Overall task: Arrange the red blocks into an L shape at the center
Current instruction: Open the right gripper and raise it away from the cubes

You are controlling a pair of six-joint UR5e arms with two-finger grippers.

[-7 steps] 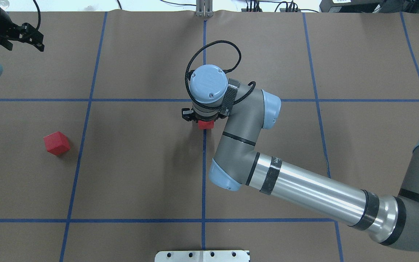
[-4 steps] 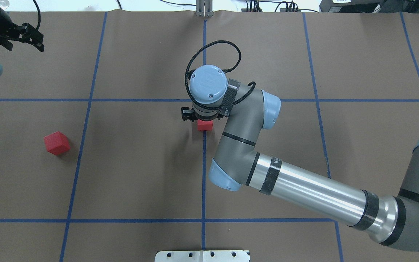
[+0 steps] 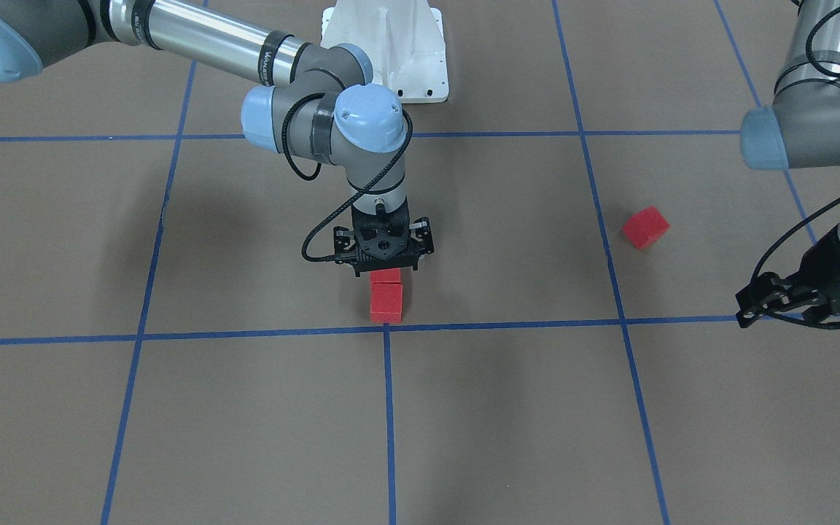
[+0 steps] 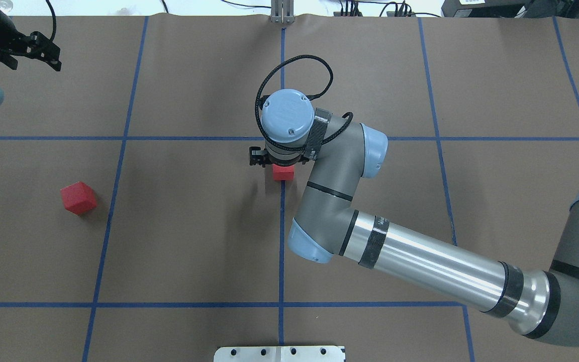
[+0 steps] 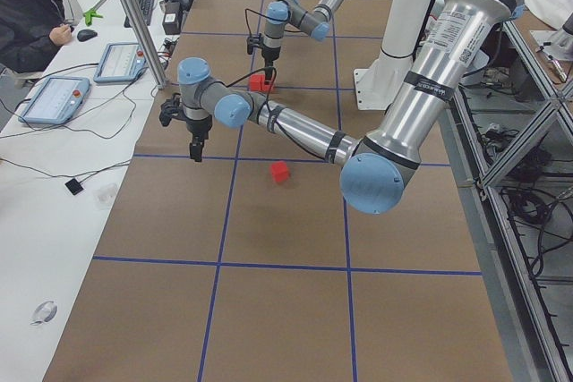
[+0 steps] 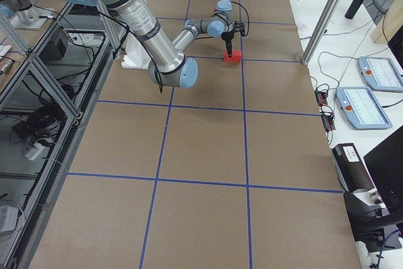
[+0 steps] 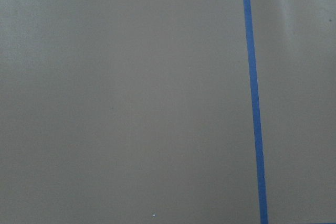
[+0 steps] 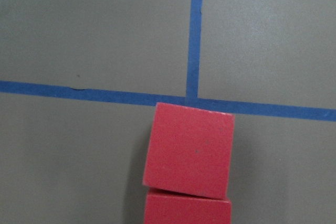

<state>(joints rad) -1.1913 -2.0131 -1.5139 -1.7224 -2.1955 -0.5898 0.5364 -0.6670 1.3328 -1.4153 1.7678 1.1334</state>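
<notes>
Right gripper [image 3: 385, 267] was held pointing down just on the robot's side of the center [image 3: 386, 328]. Its jaws were spread and nothing was grasped.

Two blocks were found on the paper [image 3: 245, 437] in a row at the center. The first block [image 3: 386, 302] had one edge touching the tape [image 3: 245, 334] at the crossing. The second block [image 3: 386, 275] was touching it from behind, directly under the gripper. In the right wrist view the two were seen slightly out of square with each other.

The third block [image 3: 645, 227] was lying alone, well apart, on the robot's left, turned askew to the grid.

Left gripper [image 3: 792, 310] was hovering further out on that side. It was spread.
</notes>
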